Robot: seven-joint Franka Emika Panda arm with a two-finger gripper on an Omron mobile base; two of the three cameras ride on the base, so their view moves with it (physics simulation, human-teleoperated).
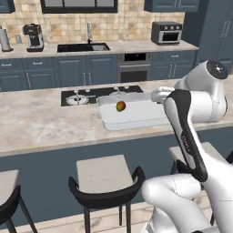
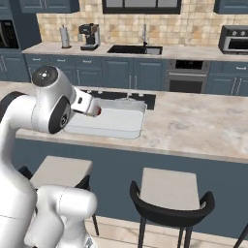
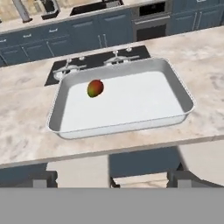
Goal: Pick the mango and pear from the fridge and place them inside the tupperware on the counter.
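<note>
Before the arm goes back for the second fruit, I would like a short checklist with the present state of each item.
1. Mango lies inside the tupperware: ok.
2. Mango is free of the gripper, whose fingers stand wide apart with nothing between them: ok.
3. Tupperware sits flat on the counter, in front of the cooktop: ok.
4. Room left in the tupperware for another fruit, most of its white floor being bare: ok.
5. Pear placed in the tupperware: not ok, not yet done.
6. Fridge door open and pear reachable: cannot tell from these views.
</note>
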